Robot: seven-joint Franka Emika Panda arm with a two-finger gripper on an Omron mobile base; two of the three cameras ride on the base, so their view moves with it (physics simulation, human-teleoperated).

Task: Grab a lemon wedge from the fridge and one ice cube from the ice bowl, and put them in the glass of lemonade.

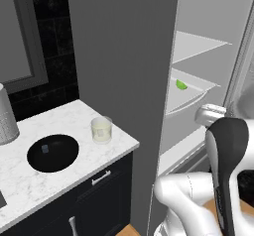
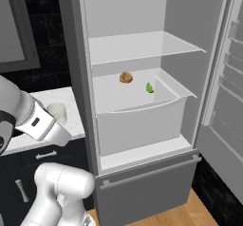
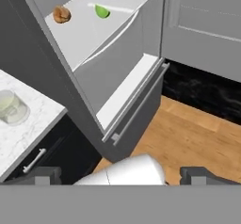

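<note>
Inside the open fridge [image 2: 142, 44], on the white shelf above the drawer, we see the lemon wedge [image 2: 149, 88] lying right of a brown lumpy item [image 2: 126, 77]. Our claw [image 3: 122, 173] hangs released, well apart from the wedge, low before the fridge. On the desk [image 1: 74, 168]: ice bowl [image 1: 52, 152], glass of lemonade [image 1: 101, 129], ice cube [image 1: 44, 148] in the bowl.

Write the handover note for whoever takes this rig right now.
Gripper: open, empty, hanging in front of the fridge, whose door is open.
Lemon wedge: on the white shelf above the drawer, right of a brown lumpy food item.
Ice cube: in the ice bowl on the counter.
Glass of lemonade: beside the bowl, near the fridge.
Done: fridge open.
Left: wedge and cube both into the glass.
</note>
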